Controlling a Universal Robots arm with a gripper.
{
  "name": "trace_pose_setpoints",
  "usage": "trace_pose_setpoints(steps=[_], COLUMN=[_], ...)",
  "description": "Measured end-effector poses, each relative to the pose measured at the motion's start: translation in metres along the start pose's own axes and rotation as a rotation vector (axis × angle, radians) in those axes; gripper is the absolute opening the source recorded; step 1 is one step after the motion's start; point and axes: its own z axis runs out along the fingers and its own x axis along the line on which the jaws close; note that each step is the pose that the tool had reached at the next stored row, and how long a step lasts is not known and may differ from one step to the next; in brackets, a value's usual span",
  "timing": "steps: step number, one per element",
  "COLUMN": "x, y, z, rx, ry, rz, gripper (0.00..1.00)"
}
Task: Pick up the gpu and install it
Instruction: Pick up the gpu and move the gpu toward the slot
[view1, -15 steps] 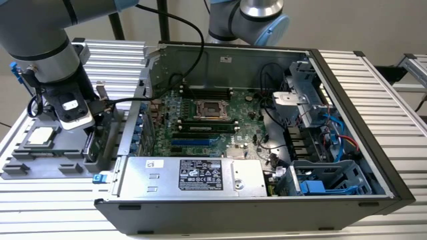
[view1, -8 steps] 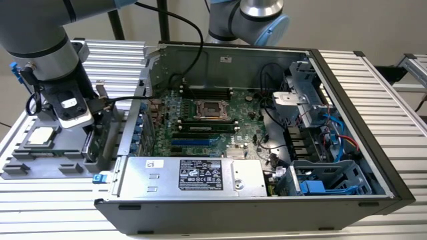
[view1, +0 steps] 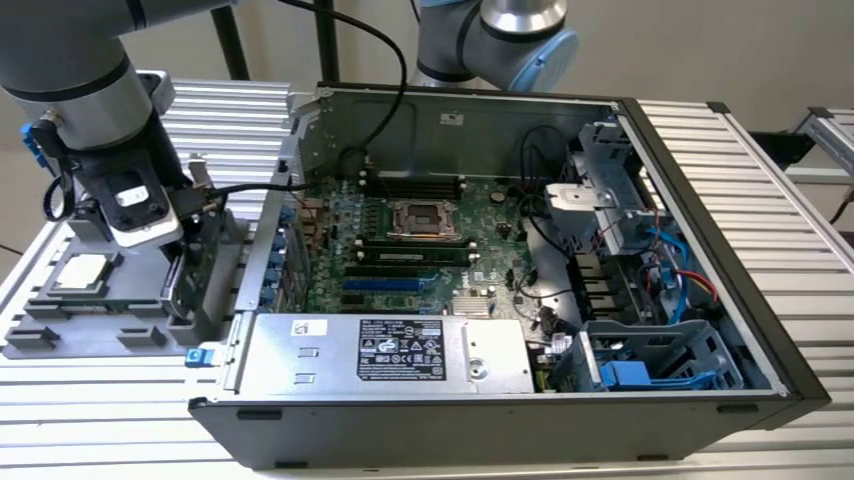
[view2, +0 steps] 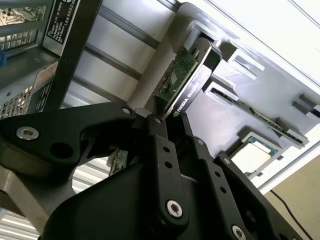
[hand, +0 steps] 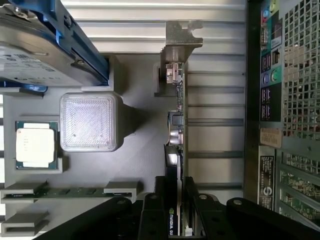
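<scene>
First wrist view: the gripper (hand: 176, 200) pinches the gpu (hand: 178, 115) with its 2 fingers (hand: 160, 205), 1 on each face. The card stands on edge in the gray tray (hand: 140, 165). Its long axis runs straight away from the gripper toward the silver bracket (hand: 182, 42), and the computer case (hand: 280, 100) is just beside.

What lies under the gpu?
The grey tray, where the gpu stands on edge. The card itself and the gripper cover its lower edge and slot.
</scene>
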Motion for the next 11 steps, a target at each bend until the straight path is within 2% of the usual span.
trace_pose_setpoints(steps=[11], x=[0.0000], y=[0.0001], z=[-0.0010], rx=[-0.0001], ry=[0.0000], rz=[0.000], gripper=[0.00])
